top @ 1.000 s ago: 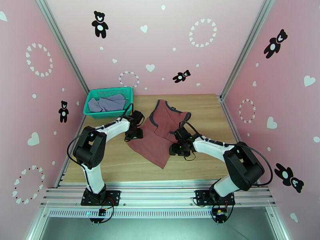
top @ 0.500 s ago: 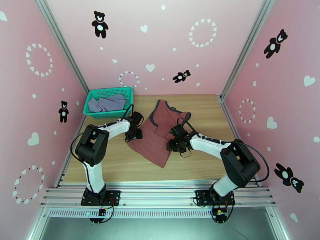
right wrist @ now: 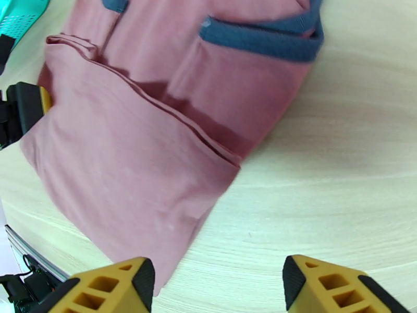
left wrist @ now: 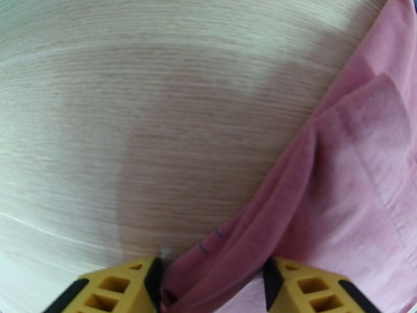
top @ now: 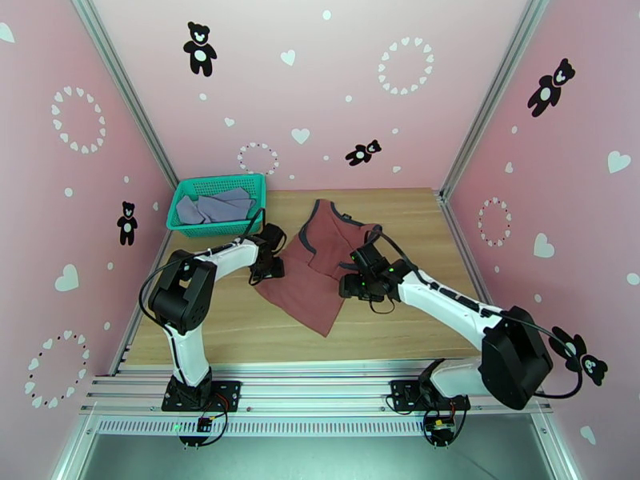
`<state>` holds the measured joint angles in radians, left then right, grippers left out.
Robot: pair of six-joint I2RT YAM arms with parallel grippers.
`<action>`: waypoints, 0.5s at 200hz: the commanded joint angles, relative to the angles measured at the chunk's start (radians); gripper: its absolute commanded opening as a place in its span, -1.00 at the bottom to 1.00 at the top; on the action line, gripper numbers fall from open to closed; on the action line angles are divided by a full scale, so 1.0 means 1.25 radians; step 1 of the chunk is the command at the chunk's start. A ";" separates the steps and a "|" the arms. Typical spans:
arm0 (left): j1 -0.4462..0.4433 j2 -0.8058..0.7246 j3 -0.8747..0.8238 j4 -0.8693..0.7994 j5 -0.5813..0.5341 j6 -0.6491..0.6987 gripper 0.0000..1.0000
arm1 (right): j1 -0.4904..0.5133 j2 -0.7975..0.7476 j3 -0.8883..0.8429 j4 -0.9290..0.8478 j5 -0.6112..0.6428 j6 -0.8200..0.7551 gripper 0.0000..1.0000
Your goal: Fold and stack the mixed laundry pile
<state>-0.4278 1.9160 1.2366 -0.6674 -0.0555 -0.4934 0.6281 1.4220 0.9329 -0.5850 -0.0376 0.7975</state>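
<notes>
Though the rust-red tank top [top: 316,274] has its front folded over itself, so that no print can be read on it, its navy trim [right wrist: 260,41] marks the neck and armholes plainly. It lies flat on the wooden table [top: 424,226] just right of the teal basket [top: 210,228]. Its long axis slants: the neckline end points toward the back wall, about level with the basket, and the hem points toward the arms, farther from the basket. The grey-lavender shirt [top: 214,208] sits crumpled inside the basket, partly hidden by the mesh walls. The left gripper [left wrist: 211,280] is at the tank top's basket-side edge, fingers partway apart with a bunched fold of cloth between them. Whether they pinch it cannot be told, as the frame cuts them off. The right gripper [right wrist: 219,283] hovers at the side away from the basket, jaws wide, holding nothing, over bare wood beside the hem corner.
</notes>
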 commanded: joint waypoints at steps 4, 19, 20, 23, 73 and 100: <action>-0.003 0.032 -0.031 0.015 0.068 -0.007 0.08 | 0.004 0.093 0.024 0.042 0.001 0.018 0.34; -0.004 0.026 -0.042 0.014 0.072 -0.004 0.05 | 0.003 0.158 0.051 0.055 0.004 0.017 0.21; -0.004 0.025 -0.043 0.014 0.072 -0.004 0.05 | 0.003 0.162 0.052 0.056 0.004 0.017 0.21; -0.004 0.023 -0.046 0.015 0.073 -0.005 0.04 | 0.003 0.175 0.057 0.057 0.004 0.017 0.17; -0.011 -0.007 -0.122 0.048 0.126 -0.053 -0.05 | 0.001 0.315 0.111 0.047 0.048 -0.019 -0.51; -0.033 -0.022 -0.185 0.080 0.154 -0.117 -0.06 | -0.022 0.350 0.156 0.000 0.086 -0.116 -0.51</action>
<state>-0.4240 1.8462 1.1168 -0.5388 -0.0410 -0.5385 0.6262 1.8050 1.0809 -0.5278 -0.0029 0.7628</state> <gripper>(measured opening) 0.473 0.246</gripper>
